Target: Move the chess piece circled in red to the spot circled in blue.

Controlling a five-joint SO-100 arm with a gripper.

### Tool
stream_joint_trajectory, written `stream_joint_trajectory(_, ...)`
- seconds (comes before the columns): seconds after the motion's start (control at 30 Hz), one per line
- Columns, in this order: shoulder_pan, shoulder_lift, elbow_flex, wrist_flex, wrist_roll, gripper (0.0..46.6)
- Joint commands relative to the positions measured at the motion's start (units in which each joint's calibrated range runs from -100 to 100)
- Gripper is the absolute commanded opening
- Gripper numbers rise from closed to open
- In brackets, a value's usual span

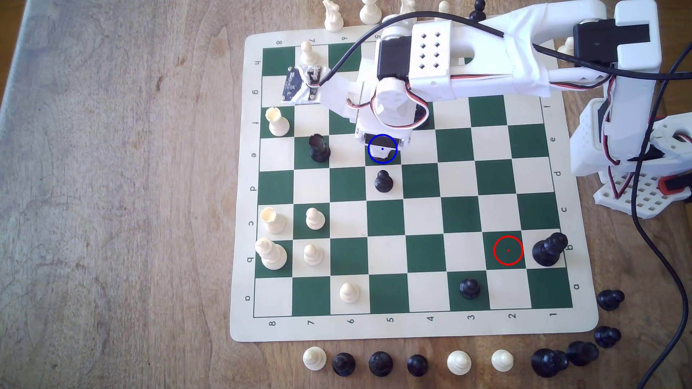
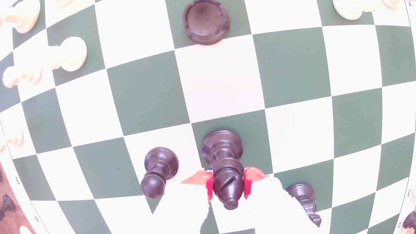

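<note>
A worn wooden table (image 1: 112,187) carries a green-and-cream chess mat (image 1: 423,325) lying flat toward the exterior view's right. Off the mat's near edge, black and white captured pieces (image 1: 417,364) stand in a row directly on the wood. More white pieces (image 1: 333,17) stand beyond its far edge.

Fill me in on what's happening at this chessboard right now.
A single white robot arm is reaching over the chessboard with its gripper shut on the black bishop. In the wrist view the bishop's base sits on or just above a green square, red-padded fingers on either side of its body. In the exterior view the gripper is over the blue-ringed square, and the red-ringed square is vacant. A black pawn stands one square away from the blue ring.
</note>
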Motion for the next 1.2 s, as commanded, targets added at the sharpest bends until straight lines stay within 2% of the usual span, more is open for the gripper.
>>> stream_joint_trajectory(0.0, 0.61, -1.70, -1.29, -0.39, 0.15, 0.7)
stream_joint_trajectory(0.33, 0.45, -1.02, -1.48, -1.70, -0.10, 9.6)
stream_joint_trajectory(0.7, 0.69, -2.37, -1.57, -1.05, -0.10, 11.0)
stream_joint_trajectory(0.87, 0.92, -4.50, -1.02, -0.56, -0.24, 13.6)
stream_joint_trajectory(1.17, -0.02, -16.64, 5.96, 1.90, -0.39, 15.7)
